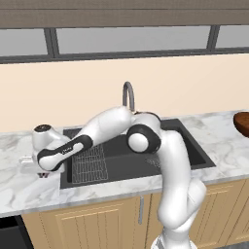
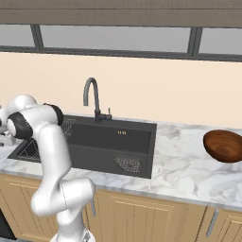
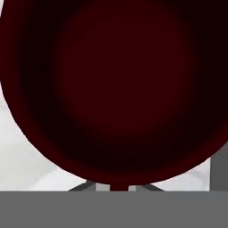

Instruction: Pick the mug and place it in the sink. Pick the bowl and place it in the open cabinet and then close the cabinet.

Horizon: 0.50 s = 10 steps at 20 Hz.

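The marble bench [image 1: 29, 187] carries everything, with the dark sink [image 1: 194, 151] let into its middle. The brown bowl [image 2: 224, 145] sits well apart, on the bench far right of the basin. The arm reaches low over the bench just left of the sink, and the tool [image 1: 43, 171] is clamped together on the mug [image 3: 116, 89], whose maroon hollow lies directly beneath the hand. The sink lies just right of the mug; only its rim and wire rack [image 1: 90, 163] stand between.

White marble counter [image 2: 189, 175] over tan lower cabinets [image 2: 142, 212]; cream wall [image 2: 156, 90] beneath grey-framed windows [image 2: 118, 38].
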Motion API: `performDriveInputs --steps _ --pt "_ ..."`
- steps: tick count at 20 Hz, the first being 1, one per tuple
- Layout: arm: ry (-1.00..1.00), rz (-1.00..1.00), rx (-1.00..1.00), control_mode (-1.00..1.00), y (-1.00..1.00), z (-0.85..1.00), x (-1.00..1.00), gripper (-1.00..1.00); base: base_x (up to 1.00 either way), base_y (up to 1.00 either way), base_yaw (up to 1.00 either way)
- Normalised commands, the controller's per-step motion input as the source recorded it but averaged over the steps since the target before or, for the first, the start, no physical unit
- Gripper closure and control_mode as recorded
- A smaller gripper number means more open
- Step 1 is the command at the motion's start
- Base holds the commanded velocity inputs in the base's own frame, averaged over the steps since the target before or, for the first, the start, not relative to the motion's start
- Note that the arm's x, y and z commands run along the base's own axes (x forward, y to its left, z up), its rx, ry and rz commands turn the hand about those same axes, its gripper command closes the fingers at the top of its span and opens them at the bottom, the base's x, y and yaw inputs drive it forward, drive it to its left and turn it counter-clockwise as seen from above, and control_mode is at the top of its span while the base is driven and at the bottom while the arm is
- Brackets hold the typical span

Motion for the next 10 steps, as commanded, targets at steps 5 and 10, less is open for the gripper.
performDriveInputs --steps 5,10 --pt "-0.14 0.00 -0.12 -1.00 0.00 0.99 0.00 1.00 0.00 0.00 0.00" --pt "-0.02 -0.04 -0.09 -1.00 -0.23 0.88 -0.13 1.00 0.00 0.00 0.00"
